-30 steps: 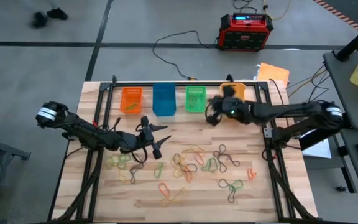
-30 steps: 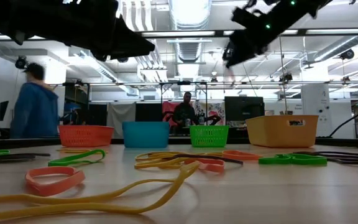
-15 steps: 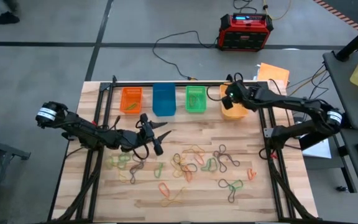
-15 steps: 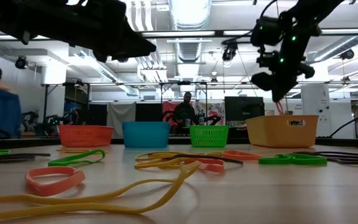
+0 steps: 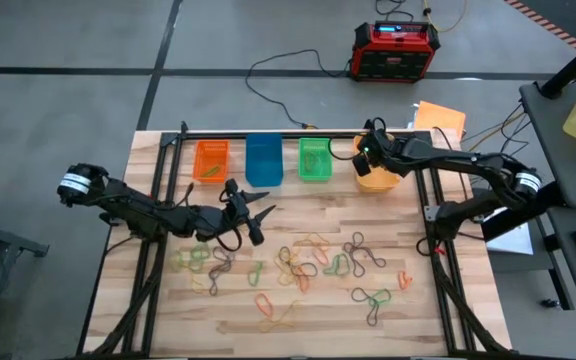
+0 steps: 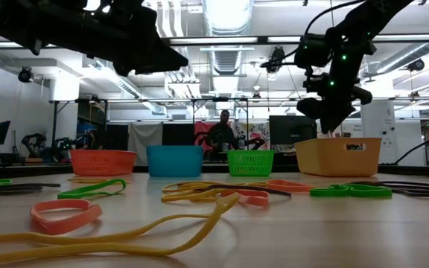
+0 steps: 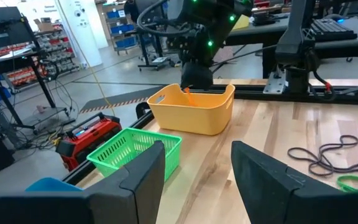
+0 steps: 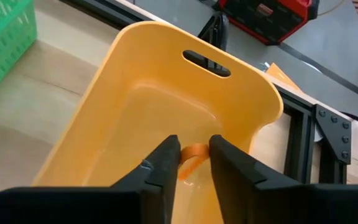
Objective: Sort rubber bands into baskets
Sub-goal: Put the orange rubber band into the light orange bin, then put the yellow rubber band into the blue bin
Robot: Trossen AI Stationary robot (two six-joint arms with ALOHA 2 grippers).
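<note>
The right gripper (image 8: 192, 163) has descended into the yellow-orange basket (image 8: 142, 93); its fingers (image 8: 160, 167), nearly closed, pinch an orange rubber band (image 8: 194, 155) between them. Release is imminent. The left gripper (image 5: 251, 215) hovers open above the tabletop (image 5: 418, 310).

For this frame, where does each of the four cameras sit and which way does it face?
High view: overhead, down at a slant; both arms show, left gripper mid-table.
Low view: at tabletop height, looking across the rubber bands to the baskets; arms enter from above.
Left wrist view: past its own open fingers toward the yellow-orange basket.
Right wrist view: down into that basket; right gripper pinches an orange band.
Shared: both wrist views show the yellow-orange basket.
</note>
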